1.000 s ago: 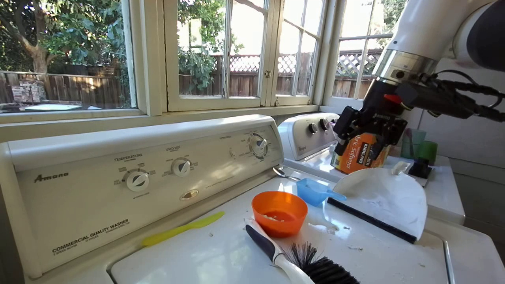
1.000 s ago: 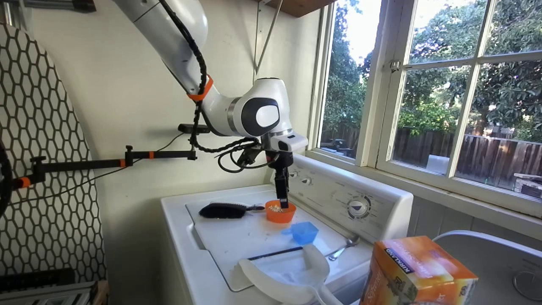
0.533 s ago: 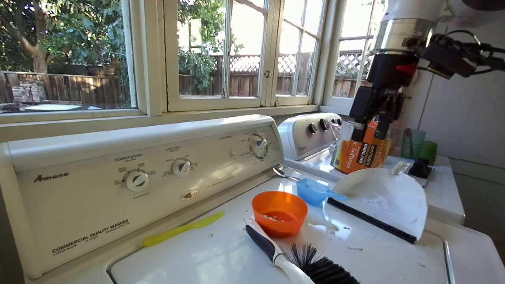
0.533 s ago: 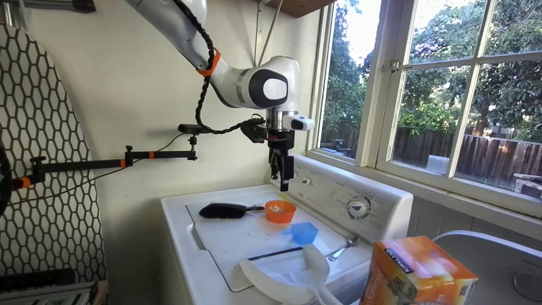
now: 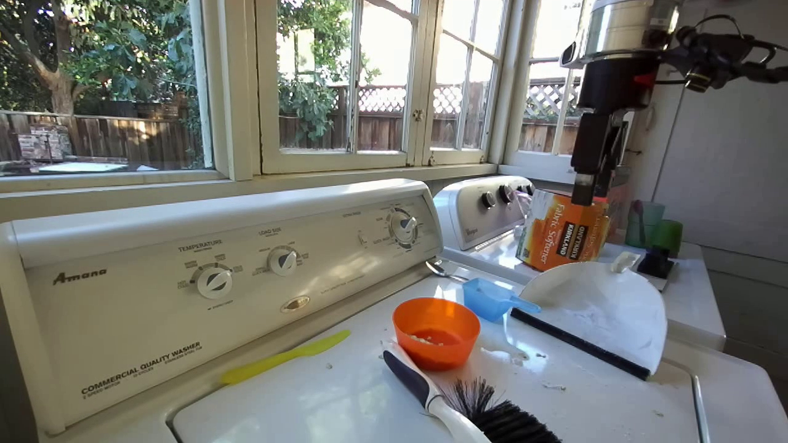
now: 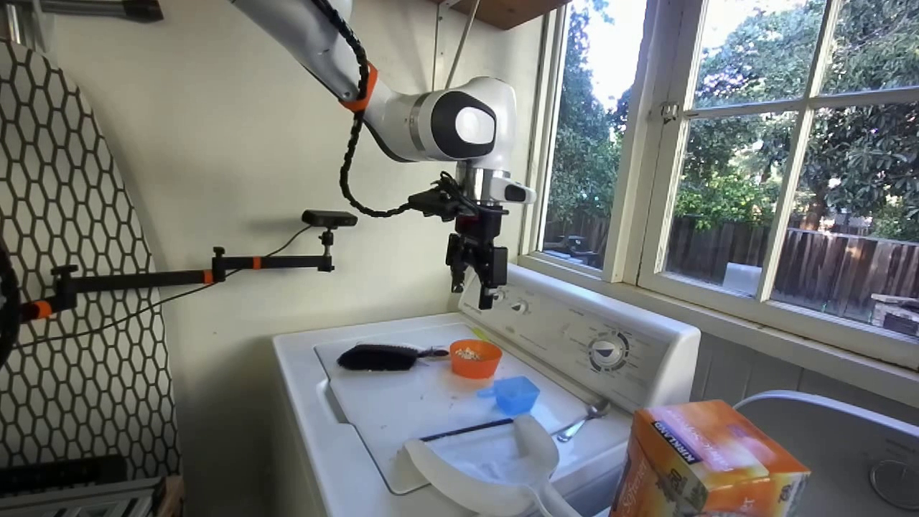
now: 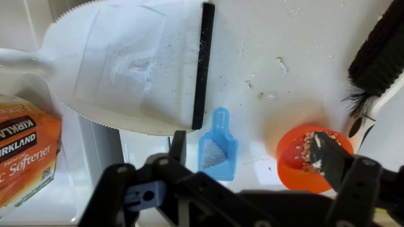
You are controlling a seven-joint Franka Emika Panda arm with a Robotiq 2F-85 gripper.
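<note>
The fingers [image 7: 329, 159] stand wide apart, released, in the air above the washer [image 5: 295, 400]. The bowl [image 5: 436, 354], with flakes [image 7: 306, 154] in it, sits on the washer below them, between the scoop [image 6: 518, 398], which contains white powder [image 7: 213, 154], and the brush [image 6: 377, 357]. The dustpan [image 7: 132, 101] lies near the scoop with its black lip [image 7: 203, 69] toward the brush, and the box [image 5: 557, 237] stands on the second machine [image 5: 695, 292].

Wrist view: brush [image 7: 375, 63], softener box [image 7: 26, 151] cut off; hand [image 7: 249, 145] partly hides orange bowl [image 7: 298, 180].
</note>
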